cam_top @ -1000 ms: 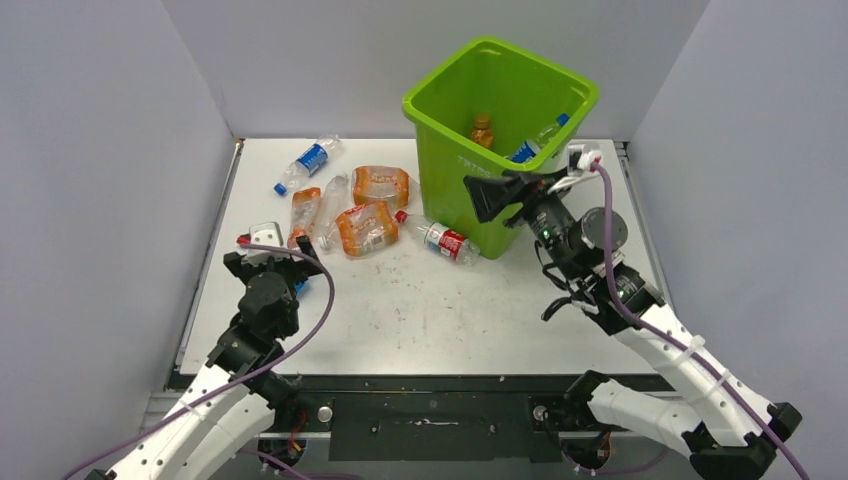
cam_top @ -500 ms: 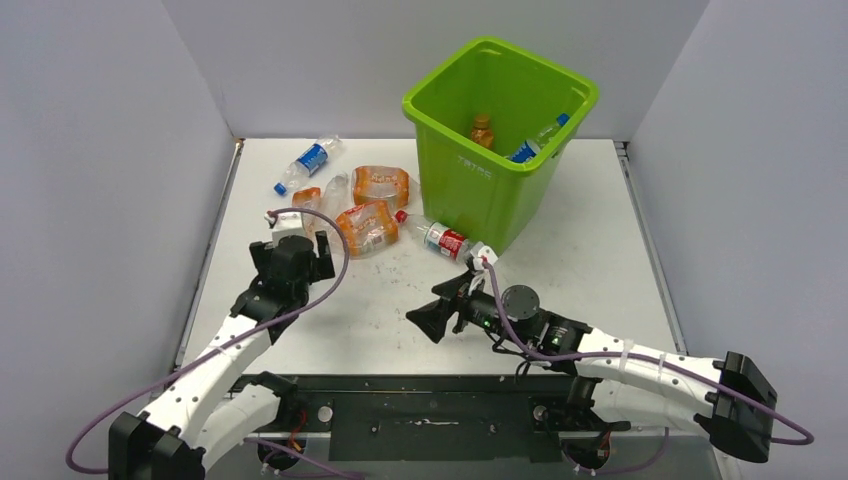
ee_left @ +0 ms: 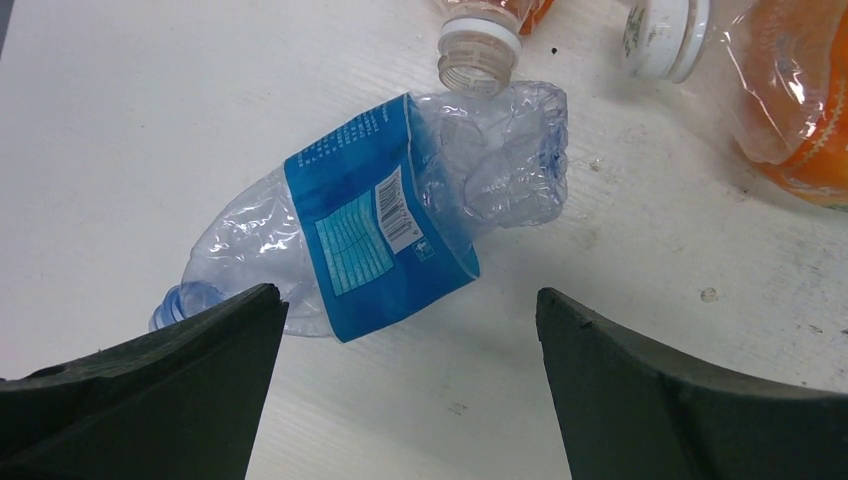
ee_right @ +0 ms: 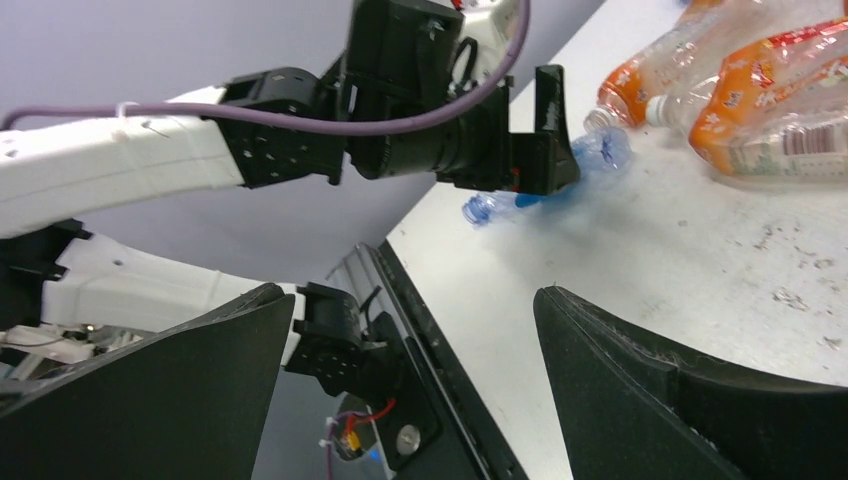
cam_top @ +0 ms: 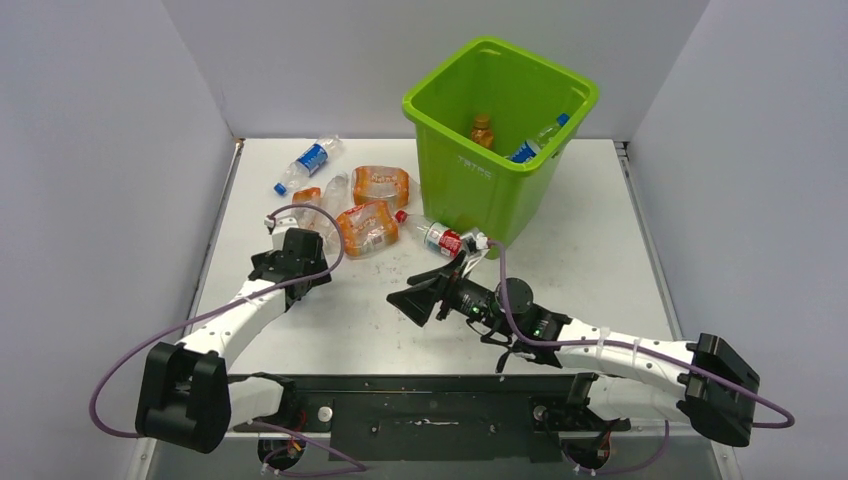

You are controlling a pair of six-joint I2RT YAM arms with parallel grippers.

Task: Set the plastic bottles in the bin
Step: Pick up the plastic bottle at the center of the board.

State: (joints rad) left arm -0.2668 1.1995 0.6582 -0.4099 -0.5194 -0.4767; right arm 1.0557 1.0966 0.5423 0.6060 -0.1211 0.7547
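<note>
The lime-green bin (cam_top: 470, 182) stands at the back right, with an orange bottle (cam_top: 483, 130) and a blue-labelled bottle (cam_top: 535, 142) inside. Left of it, several crushed plastic bottles lie on the table: a blue-labelled one (cam_top: 308, 160), orange ones (cam_top: 380, 185) (cam_top: 366, 228) and a red-labelled one (cam_top: 440, 239). My left gripper (cam_top: 292, 270) (ee_left: 408, 292) hangs open just over a crushed blue-labelled bottle (ee_left: 380, 230) (ee_right: 600, 155), not gripping it. My right gripper (cam_top: 412, 303) (ee_right: 412, 293) is open and empty, high over the table's middle, pointing left.
Grey walls close in the left, back and right sides. A black rail (cam_top: 430, 385) runs along the near edge. An uncapped bottle neck (ee_left: 478, 60) and a white-capped orange bottle (ee_left: 800, 100) lie just beyond the blue-labelled one. My left arm (ee_right: 300, 130) fills the right wrist view's upper left.
My right arm swung down from the bin's front to the middle of the table and now points left. My left arm came down over the blue-labelled bottle.
</note>
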